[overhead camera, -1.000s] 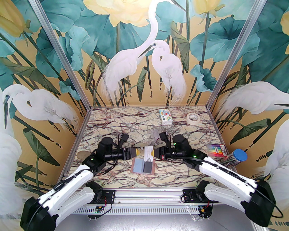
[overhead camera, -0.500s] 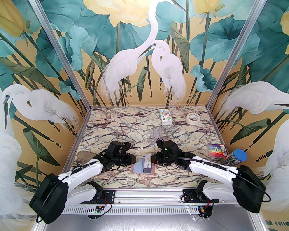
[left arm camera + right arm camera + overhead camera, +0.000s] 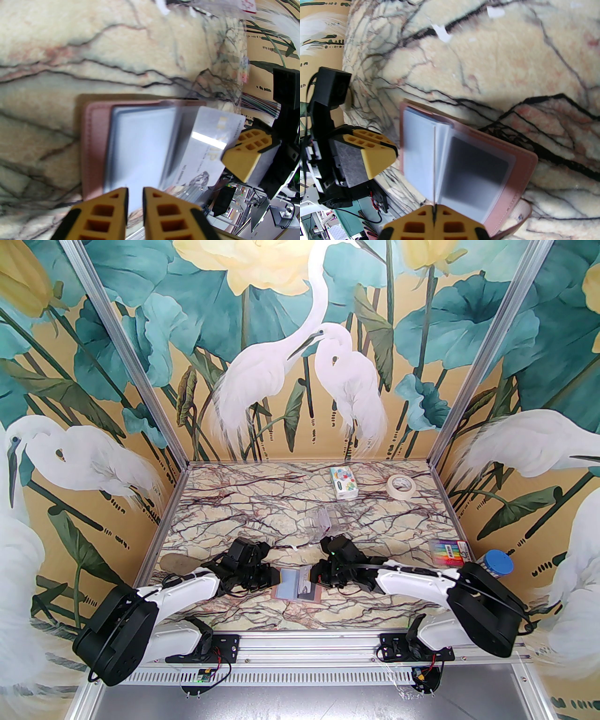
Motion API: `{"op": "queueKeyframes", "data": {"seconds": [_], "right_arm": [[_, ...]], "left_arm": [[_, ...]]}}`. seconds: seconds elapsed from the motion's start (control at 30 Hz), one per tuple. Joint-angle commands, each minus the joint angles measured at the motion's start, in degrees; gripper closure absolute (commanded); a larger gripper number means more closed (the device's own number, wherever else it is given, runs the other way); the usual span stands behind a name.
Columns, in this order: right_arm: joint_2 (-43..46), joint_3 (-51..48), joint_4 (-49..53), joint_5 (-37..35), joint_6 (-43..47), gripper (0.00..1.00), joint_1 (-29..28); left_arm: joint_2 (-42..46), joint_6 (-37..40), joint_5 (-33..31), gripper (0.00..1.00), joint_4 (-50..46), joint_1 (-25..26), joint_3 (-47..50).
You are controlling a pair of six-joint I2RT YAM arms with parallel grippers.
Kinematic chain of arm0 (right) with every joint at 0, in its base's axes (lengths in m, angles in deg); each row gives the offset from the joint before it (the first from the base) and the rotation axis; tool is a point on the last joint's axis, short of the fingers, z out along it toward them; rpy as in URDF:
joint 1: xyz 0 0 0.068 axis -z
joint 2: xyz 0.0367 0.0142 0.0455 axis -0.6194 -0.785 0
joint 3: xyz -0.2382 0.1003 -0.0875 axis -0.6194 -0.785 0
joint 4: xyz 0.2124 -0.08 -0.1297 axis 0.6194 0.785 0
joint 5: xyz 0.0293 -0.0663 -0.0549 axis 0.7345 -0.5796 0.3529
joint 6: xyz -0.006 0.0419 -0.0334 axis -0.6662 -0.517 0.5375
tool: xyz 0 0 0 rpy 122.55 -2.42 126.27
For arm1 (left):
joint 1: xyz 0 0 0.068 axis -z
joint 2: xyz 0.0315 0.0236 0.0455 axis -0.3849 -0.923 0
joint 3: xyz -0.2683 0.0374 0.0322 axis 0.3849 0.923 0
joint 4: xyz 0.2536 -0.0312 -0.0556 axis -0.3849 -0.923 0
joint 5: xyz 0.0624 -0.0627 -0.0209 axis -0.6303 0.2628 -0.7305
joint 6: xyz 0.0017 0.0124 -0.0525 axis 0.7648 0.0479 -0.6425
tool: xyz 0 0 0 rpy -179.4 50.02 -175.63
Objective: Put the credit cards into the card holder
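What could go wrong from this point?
The right fingers pinch the grey card by one edge only, so it may pivot or slip. It stands tilted over the clear sleeves of the card holder and could slide between pages, missing a pocket. The left fingers sit narrowly apart; the holder may shift if pushed.
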Motion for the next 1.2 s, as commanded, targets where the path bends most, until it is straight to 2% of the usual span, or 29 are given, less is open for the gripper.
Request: {"op": "queueKeyframes", "data": {"seconds": [0.0,0.33,1.17], "right_arm": [[-0.99,1.51,-2.63,-1.03,-1.21,1.00,-0.64],[-1.30,1.35,-2.07,-1.61,-2.32,1.00,-0.73],[-3.77,0.78,-4.36,-1.15,-4.28,1.00,-1.25]], "left_arm": [[-0.25,0.88,-1.51,0.82,0.41,-0.08,0.52],[-1.74,0.86,-4.01,0.82,-1.60,-0.08,0.16],[-4.04,0.52,-4.72,0.84,-2.03,0.27,0.03]]}}
